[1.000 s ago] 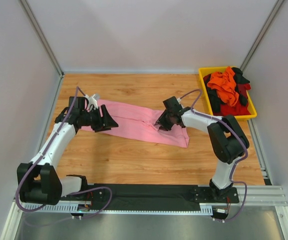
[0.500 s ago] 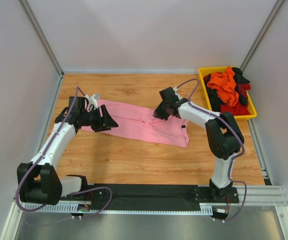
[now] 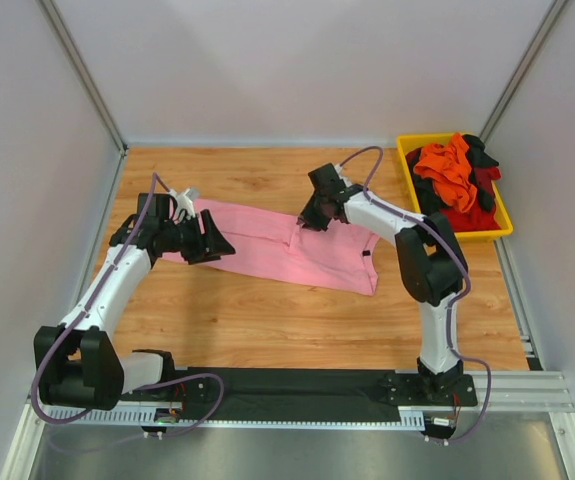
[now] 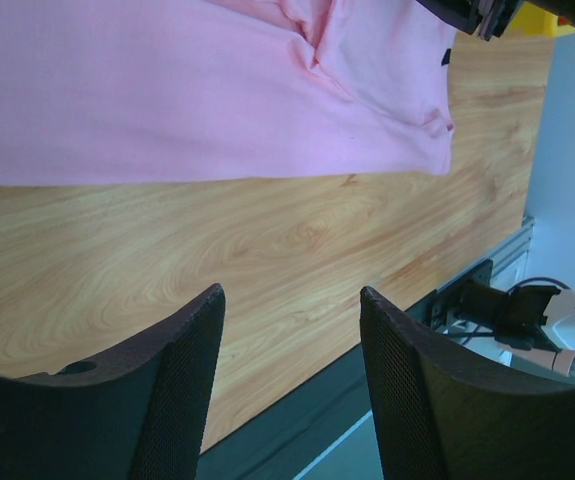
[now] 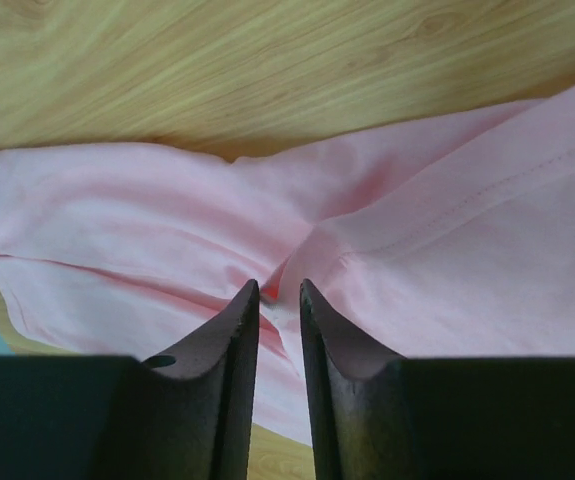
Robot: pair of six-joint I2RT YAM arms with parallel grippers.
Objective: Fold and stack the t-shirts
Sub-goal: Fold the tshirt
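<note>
A light pink t-shirt (image 3: 267, 252) lies spread across the middle of the wooden table (image 3: 267, 320). My right gripper (image 3: 307, 222) is at the shirt's far edge, its jaws shut on a raised fold of the pink cloth (image 5: 447, 250); in the right wrist view the fold sits between the right gripper's tips (image 5: 279, 285). My left gripper (image 3: 225, 245) hovers open over the shirt's left part. In the left wrist view the left gripper (image 4: 289, 292) holds nothing, and the pink shirt (image 4: 167, 90) lies beyond it. Orange (image 3: 447, 168), red (image 3: 462, 218) and black (image 3: 427, 195) t-shirts are piled in the bin.
A yellow plastic bin (image 3: 404, 160) stands at the back right corner. Grey walls close in the table on three sides. The black base rail (image 3: 297, 385) runs along the near edge.
The right gripper has closed on the shirt and moved toward the back left, dragging a fold of pink cloth with it. The left arm has not moved.
</note>
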